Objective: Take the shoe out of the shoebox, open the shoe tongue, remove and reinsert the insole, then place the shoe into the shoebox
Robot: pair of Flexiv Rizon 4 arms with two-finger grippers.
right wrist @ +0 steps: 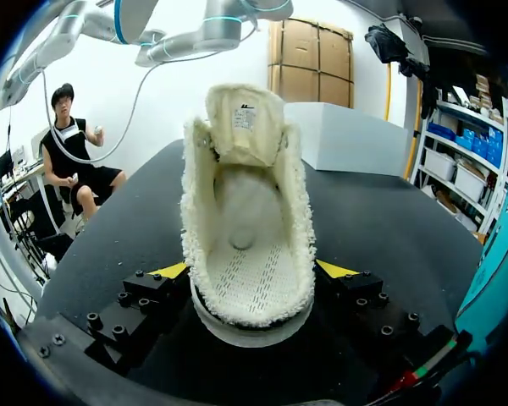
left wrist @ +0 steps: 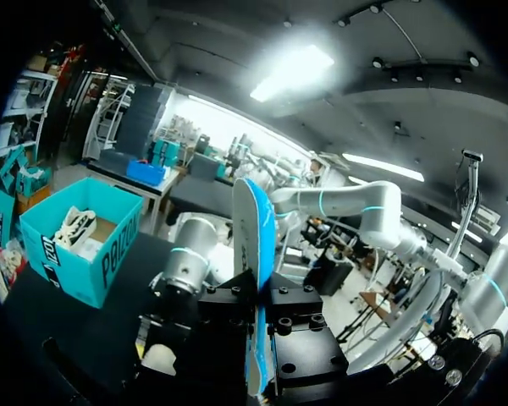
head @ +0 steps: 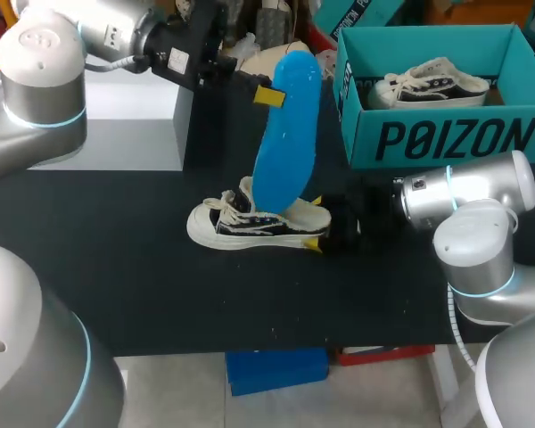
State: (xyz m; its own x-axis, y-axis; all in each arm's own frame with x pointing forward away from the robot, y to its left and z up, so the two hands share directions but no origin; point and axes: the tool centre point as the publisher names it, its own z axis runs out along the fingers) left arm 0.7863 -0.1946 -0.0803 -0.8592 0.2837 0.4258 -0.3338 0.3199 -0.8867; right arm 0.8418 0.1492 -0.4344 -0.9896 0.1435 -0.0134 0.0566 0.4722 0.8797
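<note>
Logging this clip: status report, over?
Left claw shut on insole, upright above shoe. Right claw clamps shoe heel. Second shoe in shoebox.

The black table (head: 143, 267) carries three things: a shoe (head: 241, 227) standing on its sole near the middle, a teal shoebox (head: 446, 138) at the far right, and a pale grey block (head: 116, 125) at the far left.

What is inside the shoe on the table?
In the shoe: fleecy lining and a bare perforated floor; the insole is out, in the left gripper. Toe end hidden.
</note>
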